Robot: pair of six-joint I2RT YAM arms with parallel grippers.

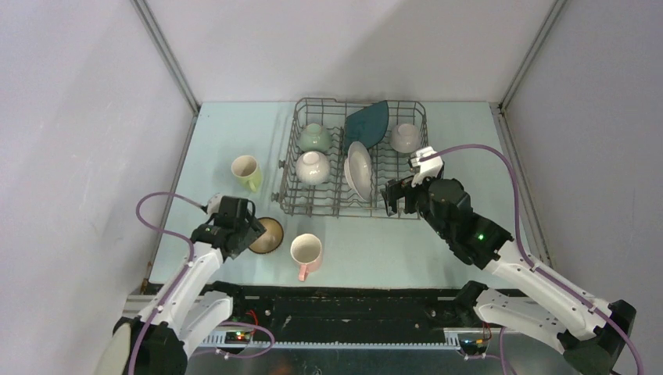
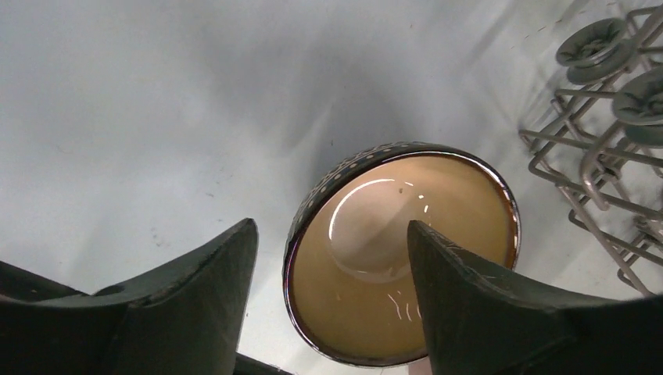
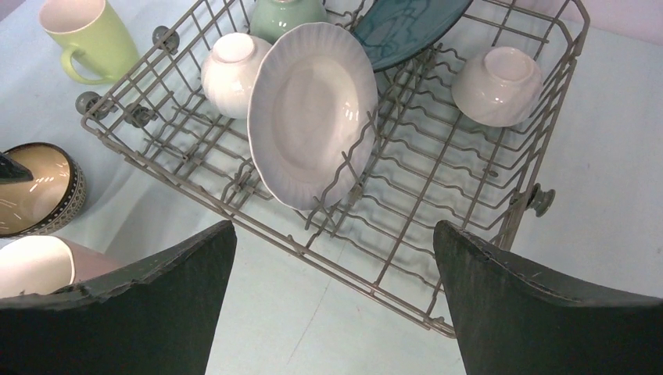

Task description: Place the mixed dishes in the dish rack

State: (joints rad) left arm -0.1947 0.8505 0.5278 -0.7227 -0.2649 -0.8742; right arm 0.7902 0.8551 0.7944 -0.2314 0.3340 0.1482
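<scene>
The grey wire dish rack (image 1: 328, 212) stands at the back middle of the table. It holds a pale green bowl (image 1: 314, 137), two white bowls (image 1: 313, 166) (image 1: 405, 137), a white plate (image 1: 359, 170) on edge and a dark teal plate (image 1: 369, 123). On the table lie the yellow-green mug (image 1: 247, 172), the brown bowl (image 1: 267, 234) and the pink mug (image 1: 306, 253). My left gripper (image 2: 330, 226) is open, its fingers straddling the brown bowl's (image 2: 367, 297) near rim. My right gripper (image 3: 335, 226) is open and empty over the table just before the rack's front edge (image 3: 469, 180).
White walls with metal corner posts (image 1: 168, 58) close in the pale blue table on three sides. The rack's small wheels (image 2: 598, 43) stick out at its left side, close to the brown bowl. A purple cable (image 1: 485, 152) loops over the right arm.
</scene>
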